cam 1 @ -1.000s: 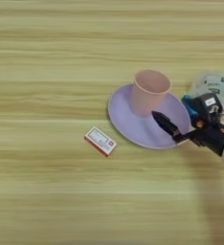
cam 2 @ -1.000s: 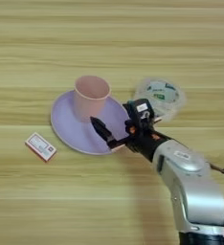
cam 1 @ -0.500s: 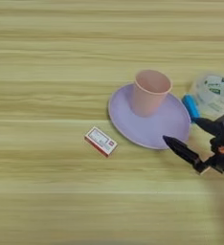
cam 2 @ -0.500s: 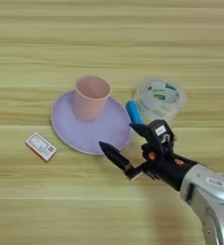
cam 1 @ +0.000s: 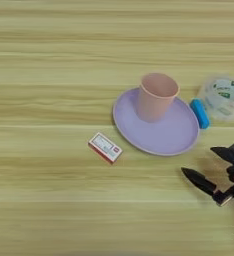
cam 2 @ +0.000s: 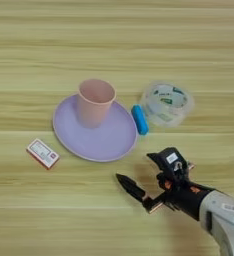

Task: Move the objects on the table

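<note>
Right eye view gives us the clearest look at our pincer point(cam 2: 139, 172): its two black fingers stand wide apart and hold nothing, one pointing left over bare wood, the other sitting nearer the silver forearm point(cam 2: 224, 220) that enters from the lower right corner. We see it just beyond the plate's near right rim, apart from everything.

Nearest to it lies the lilac plate point(cam 2: 106, 140), flat on the surface point(cam 2: 64, 210). The pink cup point(cam 2: 95, 102) stands upright on the plate's far left part, mouth up. Just beside the plate's right rim lies a small blue object point(cam 2: 139, 119), perhaps touching it; we cannot tell for sure. Right of that sits a clear round container point(cam 2: 166, 103) with a printed lid. The red-edged packet point(cam 2: 43, 153) lies flat off the plate's left rim, near but apart.

Open room is wide along the near edge, to the left of the pincer, and across the far part of the surface, beyond the cup and container.

Compared with a second ago, we have drawn the pincer back: then its fingers reached over the plate's right side beside the cup, and now they are clear of the rim and nearer to us. Plate, cup, packet and container lie as they did.
</note>
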Available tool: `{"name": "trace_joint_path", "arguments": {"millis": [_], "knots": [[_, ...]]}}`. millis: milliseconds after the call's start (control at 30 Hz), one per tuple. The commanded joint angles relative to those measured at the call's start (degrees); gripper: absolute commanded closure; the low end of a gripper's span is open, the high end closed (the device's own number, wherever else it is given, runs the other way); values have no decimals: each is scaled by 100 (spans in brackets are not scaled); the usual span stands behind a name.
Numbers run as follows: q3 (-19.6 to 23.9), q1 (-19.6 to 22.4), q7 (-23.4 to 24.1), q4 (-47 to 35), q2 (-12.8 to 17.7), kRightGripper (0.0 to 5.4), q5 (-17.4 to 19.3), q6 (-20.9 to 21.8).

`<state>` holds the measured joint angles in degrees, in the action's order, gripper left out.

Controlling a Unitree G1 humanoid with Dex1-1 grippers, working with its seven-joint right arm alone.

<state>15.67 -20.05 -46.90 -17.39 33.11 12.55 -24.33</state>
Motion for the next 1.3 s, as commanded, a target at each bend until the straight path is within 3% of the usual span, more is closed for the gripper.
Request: {"name": "trace_joint_path", "arguments": {"millis": [33,400,967,1300], "knots": [[-170,98,65,-202,252,4,-186,300],[-948,698,350,43,-147,4,-229,-139],[-1271,1399,1000,162,-569,4,-135,-966],[-1401,1742,1140,297,-740,4,-114,-1076]]}}
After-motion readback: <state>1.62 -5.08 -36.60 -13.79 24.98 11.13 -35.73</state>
